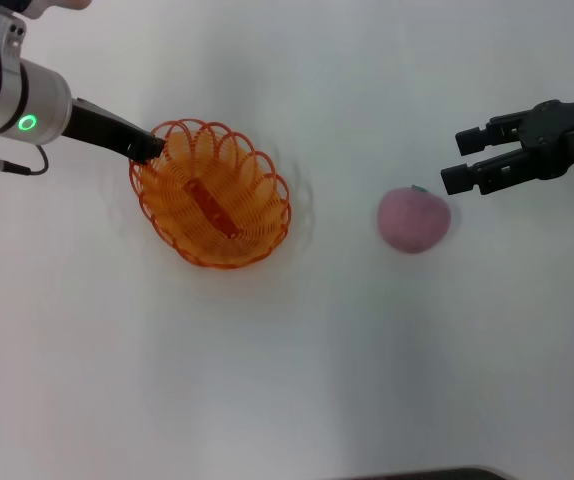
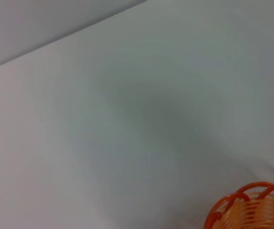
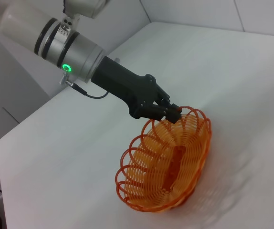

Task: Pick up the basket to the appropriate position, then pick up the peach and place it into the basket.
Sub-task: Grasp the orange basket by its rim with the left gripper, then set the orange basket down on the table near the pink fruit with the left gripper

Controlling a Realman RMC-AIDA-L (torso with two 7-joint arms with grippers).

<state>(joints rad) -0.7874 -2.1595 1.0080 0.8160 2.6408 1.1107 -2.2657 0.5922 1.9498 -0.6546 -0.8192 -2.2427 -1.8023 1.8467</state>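
The orange wire basket (image 1: 213,193) sits left of centre on the white table, tilted with one side raised; it also shows in the right wrist view (image 3: 168,162) and at a corner of the left wrist view (image 2: 251,207). My left gripper (image 1: 153,147) is closing on the basket's far-left rim, as the right wrist view (image 3: 171,112) shows. The pink-mauve peach (image 1: 413,217) with a small dark stem lies right of centre. My right gripper (image 1: 460,158) is open and empty, just up and right of the peach.
The white table (image 1: 297,380) spreads all round. A dark edge (image 1: 437,473) shows at the bottom of the head view. A grey wall and the table's edge (image 3: 13,129) show in the right wrist view.
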